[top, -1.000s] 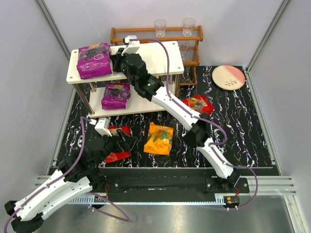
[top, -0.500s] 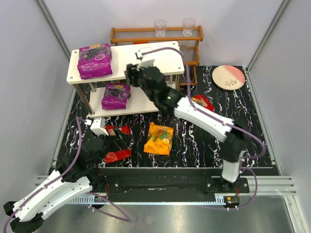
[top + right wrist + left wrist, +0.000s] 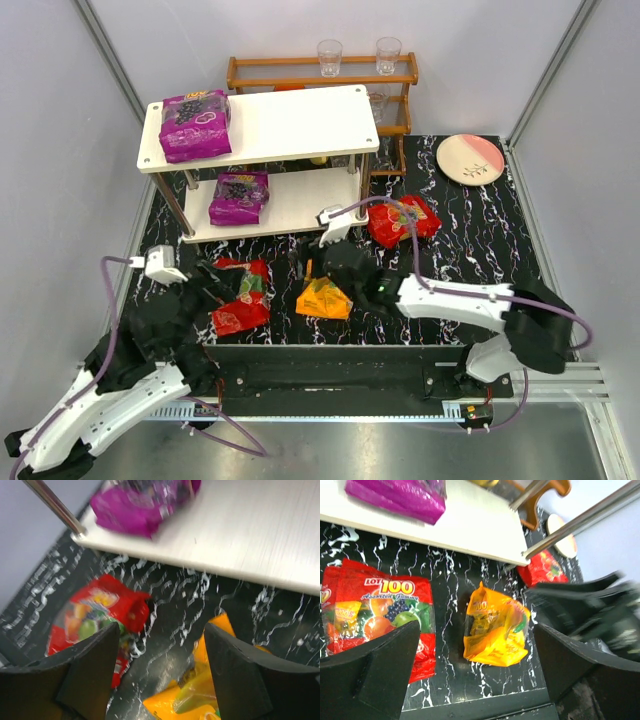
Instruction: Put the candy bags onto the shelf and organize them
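**Only two candy bags shelved**

On the white shelf point(image 3: 300, 120) at the table's point(image 3: 480, 260) far left corner, the top purple bag point(image 3: 195, 124) lies on the upper board and the lower purple bag point(image 3: 238, 196) on the bottom board. The orange bag point(image 3: 322, 298) lies mid-table by the near edge, beneath the right gripper point(image 3: 160, 670), whose jaws are spread wide. The near red bag point(image 3: 240, 300) lies toward the near left corner beside the left gripper point(image 3: 475, 680), likewise released. The far red bag point(image 3: 402, 220) lies near the shelf's right end.

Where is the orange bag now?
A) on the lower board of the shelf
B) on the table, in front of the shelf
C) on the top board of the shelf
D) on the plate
B: the orange bag lies on the black table, in front of the shelf and on neither of its boards.
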`<action>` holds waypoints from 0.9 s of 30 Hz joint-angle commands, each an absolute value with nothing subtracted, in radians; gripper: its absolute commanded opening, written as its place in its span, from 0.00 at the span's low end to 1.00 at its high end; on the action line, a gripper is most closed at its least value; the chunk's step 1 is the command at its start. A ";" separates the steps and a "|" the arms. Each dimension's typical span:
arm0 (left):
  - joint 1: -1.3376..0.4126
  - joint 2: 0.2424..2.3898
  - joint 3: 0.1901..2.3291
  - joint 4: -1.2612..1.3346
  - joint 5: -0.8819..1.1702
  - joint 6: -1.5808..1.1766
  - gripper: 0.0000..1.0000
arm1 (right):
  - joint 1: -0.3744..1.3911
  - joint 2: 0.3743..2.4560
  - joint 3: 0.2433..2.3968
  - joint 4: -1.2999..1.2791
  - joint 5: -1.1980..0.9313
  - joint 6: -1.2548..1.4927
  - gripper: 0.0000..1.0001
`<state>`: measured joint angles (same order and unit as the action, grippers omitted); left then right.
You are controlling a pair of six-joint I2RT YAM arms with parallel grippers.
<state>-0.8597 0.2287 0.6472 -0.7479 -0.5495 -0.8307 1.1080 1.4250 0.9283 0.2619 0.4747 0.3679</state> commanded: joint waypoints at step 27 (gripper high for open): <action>-0.854 0.161 0.781 -0.842 -0.623 -0.798 0.99 | 0.896 2.150 1.402 0.695 0.126 0.887 0.90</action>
<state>-0.8585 0.1715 0.7406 -0.8673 -0.6041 -0.8127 0.8948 2.0941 1.3106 0.7582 0.1101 0.8383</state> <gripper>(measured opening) 0.987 0.900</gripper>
